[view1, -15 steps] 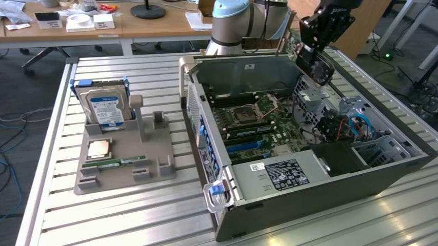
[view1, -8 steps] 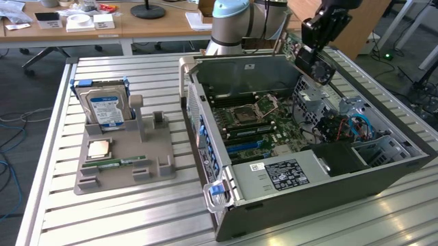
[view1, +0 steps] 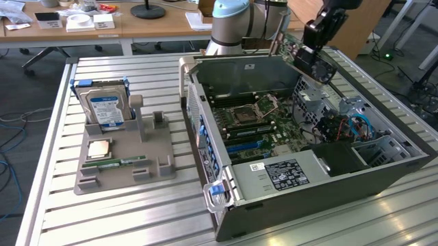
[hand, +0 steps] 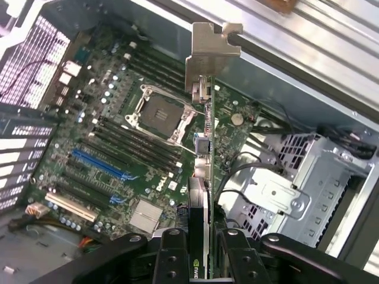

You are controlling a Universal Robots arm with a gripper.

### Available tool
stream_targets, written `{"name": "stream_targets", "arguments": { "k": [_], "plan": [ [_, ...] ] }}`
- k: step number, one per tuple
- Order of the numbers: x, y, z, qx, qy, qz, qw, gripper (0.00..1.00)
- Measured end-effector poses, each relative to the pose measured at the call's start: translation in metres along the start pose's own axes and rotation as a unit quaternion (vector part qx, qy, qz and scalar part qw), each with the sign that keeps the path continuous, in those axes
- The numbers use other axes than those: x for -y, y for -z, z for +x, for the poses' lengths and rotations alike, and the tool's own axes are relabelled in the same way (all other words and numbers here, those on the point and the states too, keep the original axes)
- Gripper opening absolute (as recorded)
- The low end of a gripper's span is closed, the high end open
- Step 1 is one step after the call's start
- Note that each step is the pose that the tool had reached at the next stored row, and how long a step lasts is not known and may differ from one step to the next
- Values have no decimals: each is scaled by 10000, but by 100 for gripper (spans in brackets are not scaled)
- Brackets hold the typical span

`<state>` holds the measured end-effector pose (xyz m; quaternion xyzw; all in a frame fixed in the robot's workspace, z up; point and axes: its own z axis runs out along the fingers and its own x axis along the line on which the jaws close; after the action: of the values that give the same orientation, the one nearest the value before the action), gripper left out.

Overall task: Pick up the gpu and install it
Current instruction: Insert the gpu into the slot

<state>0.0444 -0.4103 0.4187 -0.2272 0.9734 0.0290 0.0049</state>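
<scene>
— Where's the gpu (hand: pixel 203 195) right now?

— In my claw (hand: pixel 204 260), which is closed narrow on the card's two faces. The card hangs edge-on above the open computer case (view1: pixel 329 200), clear of the boards below, with its metal bracket (hand: pixel 210 53) at the far end from the claw.

— Why gripped like that?

— My judgement: holding it by the flat faces keeps the connector edge free and lets me line the thin card up with the slots. I can see the motherboard (hand: pixel 118 142) past it, with the blue slots (hand: pixel 98 165) and the bare CPU socket (hand: pixel 160 115).

— And the containers?

— The case holds the motherboard, cabling and a drive cage. On the worktop (view1: pixel 102 220), at the exterior view's left, the grey fixture tray (view1: pixel 161 169) carries a hard drive (view1: pixel 106 105) standing upright, a CPU chip (view1: pixel 100 148) and a RAM stick (view1: pixel 123 162) lying flat.
</scene>
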Motion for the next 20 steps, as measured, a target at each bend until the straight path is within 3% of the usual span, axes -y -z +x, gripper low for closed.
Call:
{"name": "stream_targets", "arguments": {
  "k": [6, 11, 16, 20],
  "plan": [
    [0, -3, 0, -30, 542, -12, 9985, 26],
    [0, -4, 0, -53, 988, -23, 9951, 26],
    [0, -5, 0, -78, 1436, -33, 9896, 26],
    [0, -6, 0, -97, 1790, -41, 9838, 26]
  ]
}}
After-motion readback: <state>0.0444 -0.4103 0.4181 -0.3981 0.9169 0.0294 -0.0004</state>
